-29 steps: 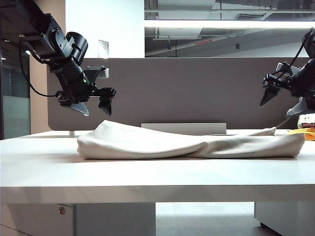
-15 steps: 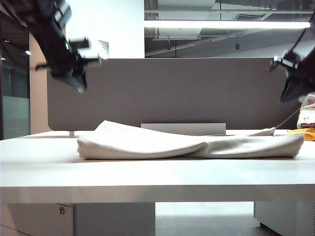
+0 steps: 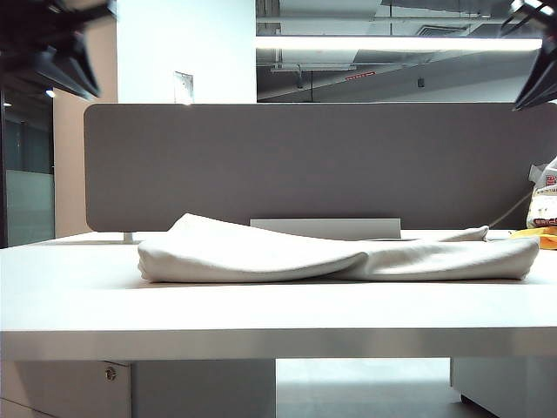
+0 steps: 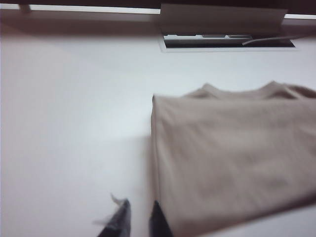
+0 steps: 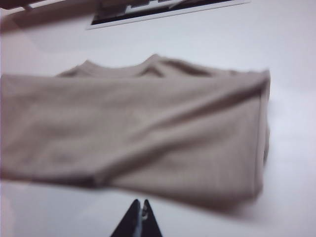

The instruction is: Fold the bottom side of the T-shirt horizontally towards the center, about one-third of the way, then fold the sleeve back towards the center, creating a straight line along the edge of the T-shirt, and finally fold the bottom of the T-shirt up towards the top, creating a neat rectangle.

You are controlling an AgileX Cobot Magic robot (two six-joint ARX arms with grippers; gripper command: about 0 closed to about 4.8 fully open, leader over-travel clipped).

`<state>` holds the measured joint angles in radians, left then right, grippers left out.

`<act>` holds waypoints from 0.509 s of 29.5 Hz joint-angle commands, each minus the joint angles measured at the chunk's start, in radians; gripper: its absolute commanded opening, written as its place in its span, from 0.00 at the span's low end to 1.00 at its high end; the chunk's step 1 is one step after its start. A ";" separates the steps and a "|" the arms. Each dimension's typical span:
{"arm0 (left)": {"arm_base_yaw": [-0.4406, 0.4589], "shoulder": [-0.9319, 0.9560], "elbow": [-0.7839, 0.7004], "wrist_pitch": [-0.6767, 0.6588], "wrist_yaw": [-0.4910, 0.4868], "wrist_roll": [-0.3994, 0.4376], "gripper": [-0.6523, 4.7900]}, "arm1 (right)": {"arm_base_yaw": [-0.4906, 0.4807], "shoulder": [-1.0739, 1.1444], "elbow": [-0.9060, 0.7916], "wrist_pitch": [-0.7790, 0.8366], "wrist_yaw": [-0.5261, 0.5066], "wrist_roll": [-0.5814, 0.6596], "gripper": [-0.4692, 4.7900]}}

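Lying folded into a long, low bundle across the middle of the white table (image 3: 78, 300), the T-shirt (image 3: 339, 254) is soft beige fabric with rounded, puffy folds, a raised hump toward its left end and a flatter run to the right. From above, the wrist views show it as a rough rectangle of matte cloth with the ribbed neckline (image 5: 118, 69) along the far edge, a few shallow creases across the top layer, and a straight stitched edge down one short side. A smooth grey partition (image 3: 313, 165) stands behind the table. The left gripper (image 4: 138, 219) is high at the upper left corner of the exterior view, a dark blur well above the cloth; in its wrist view the two dark fingertips stand close together with only a narrow gap, holding nothing, poised over bare table just beside the shirt's near corner. The right gripper (image 5: 139, 217) is high at the upper right corner, its tips pressed together into one point, empty, above the table just off the shirt's near long edge.
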<state>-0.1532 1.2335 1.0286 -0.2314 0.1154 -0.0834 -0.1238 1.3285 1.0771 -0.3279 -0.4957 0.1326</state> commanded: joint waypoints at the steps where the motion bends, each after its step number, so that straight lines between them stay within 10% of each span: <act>1: -0.012 -0.145 -0.131 0.001 -0.024 -0.004 0.22 | -0.001 -0.140 -0.175 0.050 0.003 0.003 0.08; 15: -0.048 -0.712 -0.563 -0.147 -0.050 -0.132 0.21 | -0.004 -0.697 -0.724 0.074 0.006 0.025 0.08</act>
<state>-0.2028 0.5465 0.4835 -0.3504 0.0677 -0.2008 -0.1272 0.6594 0.3729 -0.2687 -0.4908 0.1558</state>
